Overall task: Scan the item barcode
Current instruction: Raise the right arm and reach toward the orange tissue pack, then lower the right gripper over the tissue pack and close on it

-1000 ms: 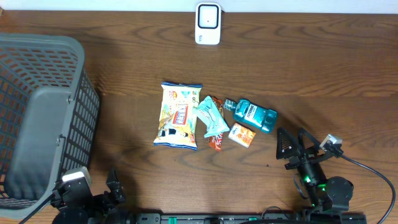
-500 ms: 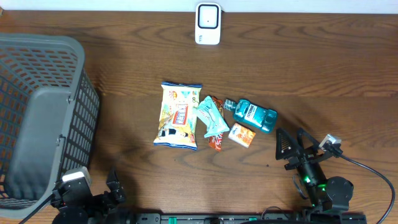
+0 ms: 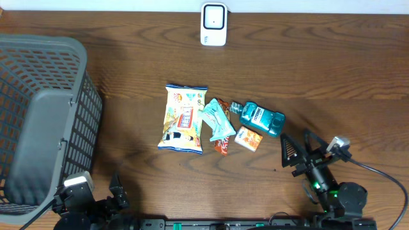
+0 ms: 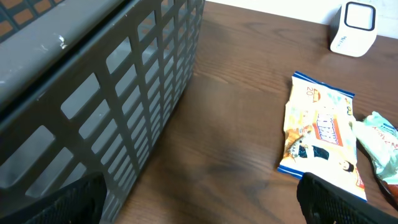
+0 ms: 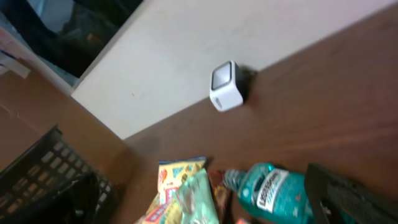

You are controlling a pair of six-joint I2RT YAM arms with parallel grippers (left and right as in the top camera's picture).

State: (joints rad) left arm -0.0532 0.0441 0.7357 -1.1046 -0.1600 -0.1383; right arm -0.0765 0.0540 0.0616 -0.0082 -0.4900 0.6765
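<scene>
The items lie in a pile mid-table: a yellow snack bag (image 3: pixel 184 119), a mint-green packet (image 3: pixel 217 120), a brown bar (image 3: pixel 222 146), a small orange box (image 3: pixel 249 138) and a teal mouthwash bottle (image 3: pixel 262 118). The white barcode scanner (image 3: pixel 213 24) stands at the table's far edge. My right gripper (image 3: pixel 299 153) hangs open just right of and nearer than the bottle (image 5: pixel 270 190), holding nothing. My left gripper (image 3: pixel 118 191) is open low at the front left, next to the basket, with bare wood between its fingers (image 4: pixel 329 199). The snack bag (image 4: pixel 320 134) lies ahead to its right.
A large dark grey mesh basket (image 3: pixel 38 121) fills the left side of the table, and its wall (image 4: pixel 124 93) is close on the left gripper's left. Behind the scanner (image 5: pixel 227 86) runs a pale wall. A cable trails from the right arm (image 3: pixel 383 176).
The right gripper has edged slightly left, toward the pile. The left arm and the items have not moved.
</scene>
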